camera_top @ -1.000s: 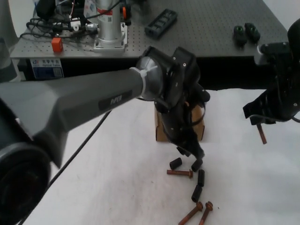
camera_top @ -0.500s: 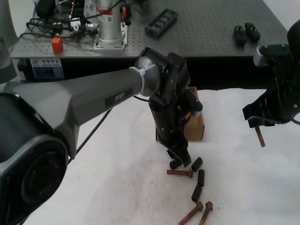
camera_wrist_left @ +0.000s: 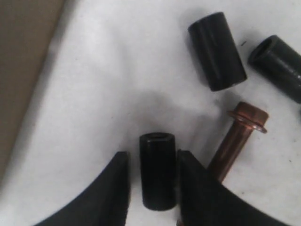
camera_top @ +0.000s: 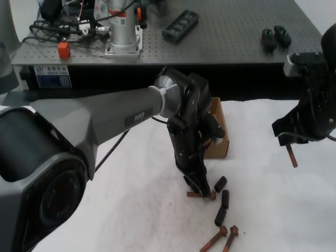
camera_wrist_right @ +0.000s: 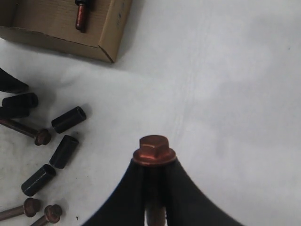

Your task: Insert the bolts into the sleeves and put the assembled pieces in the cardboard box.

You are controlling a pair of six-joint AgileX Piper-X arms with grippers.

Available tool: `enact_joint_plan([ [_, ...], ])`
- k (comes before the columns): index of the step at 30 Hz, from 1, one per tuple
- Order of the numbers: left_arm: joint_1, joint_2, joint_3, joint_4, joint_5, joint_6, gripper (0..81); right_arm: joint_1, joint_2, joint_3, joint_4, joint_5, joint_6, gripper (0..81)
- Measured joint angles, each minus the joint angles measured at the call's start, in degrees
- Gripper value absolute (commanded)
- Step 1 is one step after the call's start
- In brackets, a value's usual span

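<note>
We're early on: one joined piece (camera_wrist_right: 81, 16) seems to lie in the box (camera_wrist_right: 114, 28) at upper left, while loose sleeves (camera_wrist_right: 68, 119) and bolts (camera_wrist_right: 28, 131) litter the worktop (camera_wrist_right: 225, 94). The left fingers (camera_wrist_left: 121, 169) straddle a sleeve (camera_wrist_left: 157, 179) at lower centre, a sliver short of clamping. The right fingers (camera_wrist_right: 134, 181) pinch a bolt (camera_wrist_right: 154, 149) head-up at lower centre.

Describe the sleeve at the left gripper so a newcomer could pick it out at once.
Find the cardboard box on the white cloth; black sleeves and copper bolts lie scattered on its side toward the arms. This sleeve lies flat between the fingers of the left gripper, a bolt beside it. The other sleeves lie free, with no gripper around them.
</note>
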Motion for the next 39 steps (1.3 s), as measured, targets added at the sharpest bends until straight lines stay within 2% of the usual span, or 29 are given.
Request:
enact_joint_plan([
  [3,0.0,0.0,0.0,-0.9,0.0,0.0,11.5,0.0,0.0,0.0,0.0,0.0,0.0,0.4],
  [5,0.0,0.0,0.0,-1.2,-0.1,0.0,1.0,0.0,0.0,0.0,0.0,-0.3,0.0,0.4],
  [9,0.0,0.2,-0.2,-1.3,-0.1,-0.8,0.3,0.0,0.0,0.0,-0.9,-4.8,1.2,0.4],
  [17,0.4,-1.7,-1.8,-1.0,-0.1,-8.1,0.7,0.2,0.0,0.3,-9.4,-19.1,10.7,0.4],
  [19,1.5,-5.2,0.0,-3.0,-0.1,-11.3,0.7,2.7,-1.2,3.5,-19.0,-24.4,18.9,0.4],
  [22,4.1,-12.4,3.6,-7.5,1.3,-16.0,0.7,6.0,-2.8,7.8,-31.6,-25.7,25.8,0.0],
  [25,6.8,-24.7,15.0,-19.6,6.5,-22.8,0.7,8.1,-3.8,10.9,-40.8,-26.1,30.9,0.1],
  [27,6.6,-30.3,25.8,-29.4,11.2,-24.6,0.7,9.4,-4.1,12.3,-46.9,-26.2,34.1,0.1],
  [30,6.4,-35.2,42.0,-48.4,23.2,-26.9,0.7,11.9,-4.4,15.5,-60.1,-26.1,41.2,0.1],
  [32,6.4,-38.8,48.8,-60.0,27.1,-29.6,0.7,13.2,-4.4,16.3,-64.5,-26.1,43.1,0.1],
  [35,6.4,-40.7,52.0,-68.8,28.1,-33.2,0.7,14.8,-4.4,17.6,-72.4,-26.1,46.3,0.1],
  [39,6.4,-41.9,52.9,-73.7,28.2,-35.8,0.7,15.2,-4.4,17.7,-74.4,-26.1,47.3,0.1],
])
